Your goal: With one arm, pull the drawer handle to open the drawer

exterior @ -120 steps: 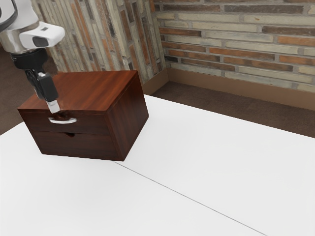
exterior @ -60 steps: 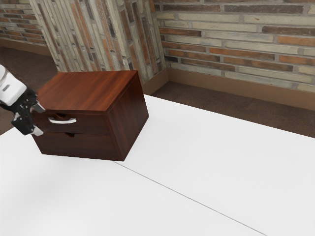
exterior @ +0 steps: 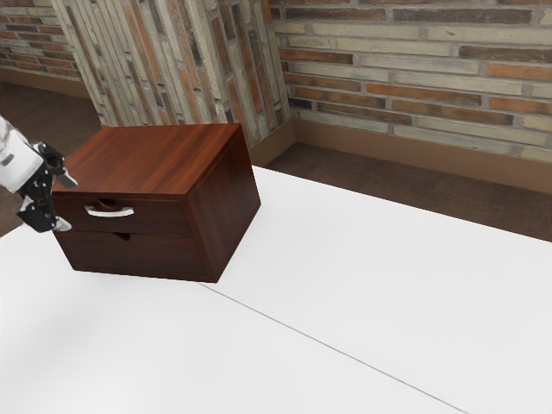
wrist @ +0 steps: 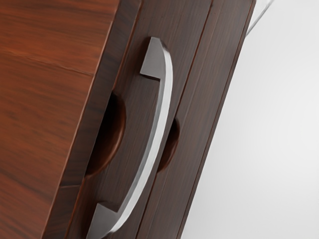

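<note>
- Found the pincer (exterior: 59, 203) released, its fingers spread one above the other and touching nothing.
- Placed the wooden cabinet (exterior: 172, 164) near the desk's (exterior: 362, 285) far corner at the exterior view's left, with its top drawer (exterior: 164, 217) flush and not yet pulled.
- Read the drawer handle (exterior: 109, 210) as just to the exterior view's right of the pincer and apart from it, long axis level along the drawer front, crosswise to the finger spread.
- Judged a short advance onto the bar necessary before clenching.
- Could not make out the arm past the exterior view's left edge.
</note>
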Tool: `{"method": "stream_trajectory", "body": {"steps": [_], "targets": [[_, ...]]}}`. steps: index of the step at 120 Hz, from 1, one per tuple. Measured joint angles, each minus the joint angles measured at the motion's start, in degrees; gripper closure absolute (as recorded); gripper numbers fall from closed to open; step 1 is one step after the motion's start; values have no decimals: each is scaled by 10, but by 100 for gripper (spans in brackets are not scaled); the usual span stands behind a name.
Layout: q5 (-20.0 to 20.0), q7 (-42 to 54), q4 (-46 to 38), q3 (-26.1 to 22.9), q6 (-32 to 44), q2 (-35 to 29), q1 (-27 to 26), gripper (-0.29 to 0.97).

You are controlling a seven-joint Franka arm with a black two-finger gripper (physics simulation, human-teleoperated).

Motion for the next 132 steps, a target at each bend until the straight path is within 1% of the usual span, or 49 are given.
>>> {"method": "stream_trajectory", "body": {"steps": [5, 16, 24, 35, 47, 68, 97, 114, 132], "targets": [[1, -10, -1, -1, -1, 1, -3, 1], [2, -28, -11, 6, -2, -7, -2, 13], [-1, -37, -27, 11, 12, -15, -3, 20], [-25, -45, -33, 13, 40, -16, -9, 26], [-48, -51, -32, 13, 60, -7, -11, 29], [-62, -36, -30, 10, 78, 3, -20, 39], [-61, 19, -34, 12, 83, 1, -17, 45], [-60, 53, -64, 13, 78, -33, -20, 46], [-61, 81, -73, 10, 76, -34, -27, 46]]}}
